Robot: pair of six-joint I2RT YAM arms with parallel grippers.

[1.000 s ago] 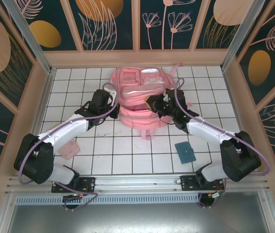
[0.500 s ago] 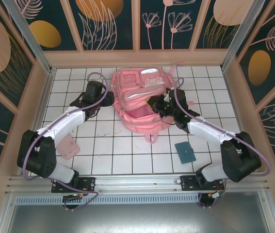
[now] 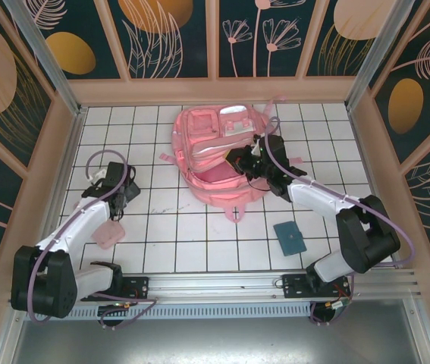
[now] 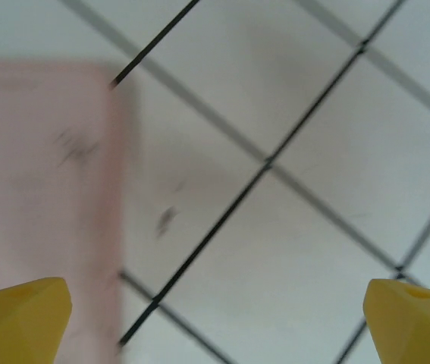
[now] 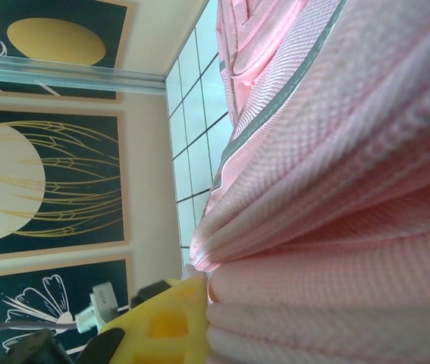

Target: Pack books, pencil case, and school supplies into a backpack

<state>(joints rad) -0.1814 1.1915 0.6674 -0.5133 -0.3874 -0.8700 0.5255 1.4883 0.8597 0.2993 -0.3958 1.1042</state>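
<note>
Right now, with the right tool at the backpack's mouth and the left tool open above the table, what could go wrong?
The right tool seems to pinch only bunched fabric at the backpack rim; it may slip and the mouth sag shut. The left tool hangs open with the pink flat item off-centre, toward one finger; closing there could miss it or shove it away.

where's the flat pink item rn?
Top view: the flat pink item lies on the left of the table, just on the near side of the left gripper, well left of the backpack.
</note>
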